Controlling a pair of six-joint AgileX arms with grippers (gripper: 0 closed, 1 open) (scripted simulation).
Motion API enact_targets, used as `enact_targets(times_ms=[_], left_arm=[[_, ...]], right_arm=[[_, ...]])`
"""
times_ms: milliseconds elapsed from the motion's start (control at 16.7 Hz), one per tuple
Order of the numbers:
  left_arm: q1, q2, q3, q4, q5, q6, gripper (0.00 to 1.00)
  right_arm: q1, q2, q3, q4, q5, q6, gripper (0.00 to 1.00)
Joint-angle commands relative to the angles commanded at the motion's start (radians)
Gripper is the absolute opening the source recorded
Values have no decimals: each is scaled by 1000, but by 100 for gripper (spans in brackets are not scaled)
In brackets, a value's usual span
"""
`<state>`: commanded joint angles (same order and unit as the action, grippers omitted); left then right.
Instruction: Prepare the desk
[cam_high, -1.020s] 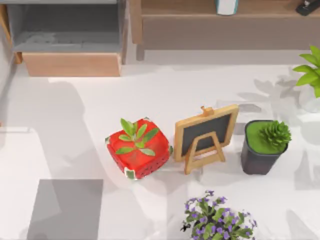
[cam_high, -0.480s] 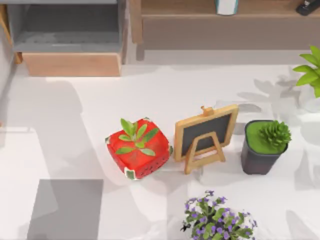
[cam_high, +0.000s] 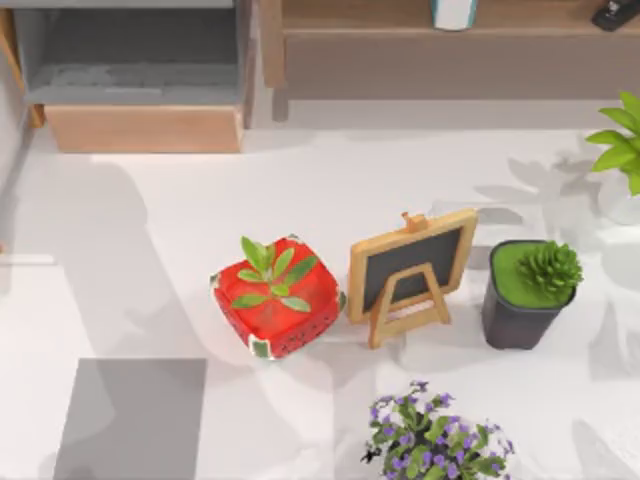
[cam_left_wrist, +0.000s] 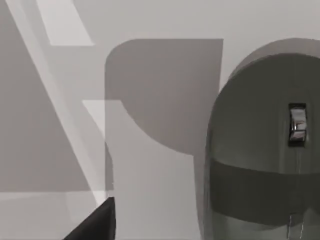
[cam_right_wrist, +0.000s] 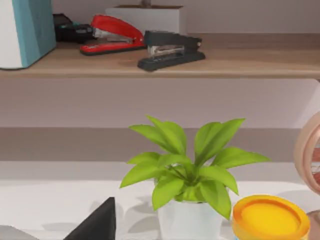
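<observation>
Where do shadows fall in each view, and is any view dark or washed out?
Top view: soft grey shadows cross the desk, heaviest on its left side and around the plants at right; the small blackboard casts a faint one. Left wrist view: muted greys, broad overlapping shadow shapes, not dark. Right wrist view: evenly lit, with a soft shadow beside the leafy plant.

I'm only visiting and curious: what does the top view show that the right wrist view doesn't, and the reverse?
Top view only: a red watermelon-styled planter, a small chalkboard easel, a dark pot with a succulent, purple flowers, a grey mat.
Right wrist view only: a red stapler, a yellow-lidded jar.
Shared: the white desk and the leafy green plant.
</observation>
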<state>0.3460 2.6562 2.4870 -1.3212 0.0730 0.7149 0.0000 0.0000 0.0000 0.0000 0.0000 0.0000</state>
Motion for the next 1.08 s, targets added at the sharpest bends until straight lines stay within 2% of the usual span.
enact_targets(times_ms=[360, 1080], left_arm=[[-8, 9, -15, 25, 0, -8, 100], [-8, 9, -15, 25, 0, -8, 10]], right_arm=[[0, 0, 0, 0, 0, 0, 100], [0, 0, 0, 0, 0, 0, 100]])
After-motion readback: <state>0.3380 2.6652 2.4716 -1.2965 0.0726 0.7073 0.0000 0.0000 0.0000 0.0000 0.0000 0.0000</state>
